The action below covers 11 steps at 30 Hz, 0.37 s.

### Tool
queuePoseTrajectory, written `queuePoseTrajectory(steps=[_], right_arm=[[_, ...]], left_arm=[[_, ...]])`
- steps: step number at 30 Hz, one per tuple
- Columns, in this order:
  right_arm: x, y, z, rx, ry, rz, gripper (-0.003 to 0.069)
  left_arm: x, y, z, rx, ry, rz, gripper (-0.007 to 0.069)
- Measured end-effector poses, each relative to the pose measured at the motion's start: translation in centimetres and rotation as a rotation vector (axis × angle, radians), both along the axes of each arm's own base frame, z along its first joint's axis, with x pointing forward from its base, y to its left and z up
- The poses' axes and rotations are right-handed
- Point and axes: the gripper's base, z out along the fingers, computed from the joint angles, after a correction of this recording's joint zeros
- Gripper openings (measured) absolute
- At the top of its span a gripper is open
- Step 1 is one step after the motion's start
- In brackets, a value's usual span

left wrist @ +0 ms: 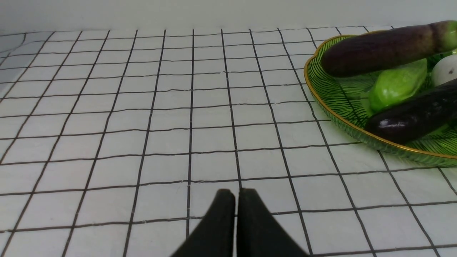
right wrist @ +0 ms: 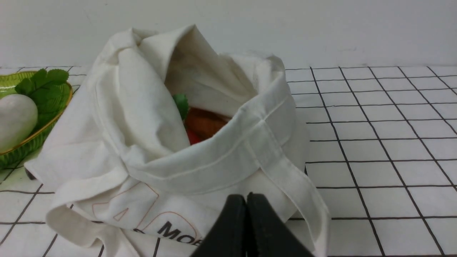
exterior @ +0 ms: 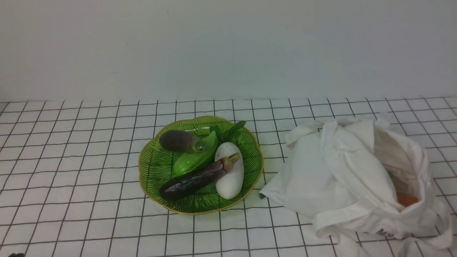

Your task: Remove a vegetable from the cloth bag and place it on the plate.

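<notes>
— Nearest us, the right tool (right wrist: pixel 246 200) hangs closed and empty before the cloth bag (right wrist: pixel 200 157); the left tool (left wrist: pixel 235 200) is closed too.

— The stubby eggplant (exterior: pixel 178 141) lies on the plate (exterior: pixel 157 167). Looks finished; otherwise open and reach inside.

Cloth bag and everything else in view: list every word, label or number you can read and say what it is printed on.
"MO", then a cut-off letter, perhaps "B": dark print on the cloth bag, right wrist view; the right gripper hides the rest.
Dark lettering low on the bag in the front view: too small to read.
Nothing else carries text.
</notes>
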Motion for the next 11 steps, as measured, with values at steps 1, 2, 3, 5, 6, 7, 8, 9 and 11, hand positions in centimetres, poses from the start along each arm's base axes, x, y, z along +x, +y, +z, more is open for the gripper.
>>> queuePoseTrajectory(steps=[1, 2, 3, 5, 6, 7, 8, 9, 11], right_arm=[[0.0, 0.0, 0.0, 0.0, 0.0, 0.0, -0.0014], [0.0, 0.0, 0.0, 0.0, 0.0, 0.0, -0.0014], [0.0, 0.0, 0.0, 0.0, 0.0, 0.0, -0.0014], [0.0, 0.0, 0.0, 0.0, 0.0, 0.0, -0.0014], [0.0, 0.0, 0.0, 0.0, 0.0, 0.0, -0.0014], [0.0, 0.0, 0.0, 0.0, 0.0, 0.0, -0.0014], [0.0, 0.0, 0.0, 0.0, 0.0, 0.0, -0.0014], [0.0, 0.0, 0.0, 0.0, 0.0, 0.0, -0.0014], [0.0, 0.0, 0.0, 0.0, 0.0, 0.0, -0.0014]], left_arm=[[0.0, 0.0, 0.0, 0.0, 0.0, 0.0, -0.0008], [0.0, 0.0, 0.0, 0.0, 0.0, 0.0, -0.0008], [0.0, 0.0, 0.0, 0.0, 0.0, 0.0, -0.0008], [0.0, 0.0, 0.0, 0.0, 0.0, 0.0, -0.0008], [0.0, 0.0, 0.0, 0.0, 0.0, 0.0, -0.0008], [0.0, 0.0, 0.0, 0.0, 0.0, 0.0, -0.0008], [0.0, 0.0, 0.0, -0.005, 0.0, 0.002, -0.0008], [0.0, 0.0, 0.0, 0.0, 0.0, 0.0, -0.0008], [0.0, 0.0, 0.0, -0.005, 0.0, 0.002, -0.0008]])
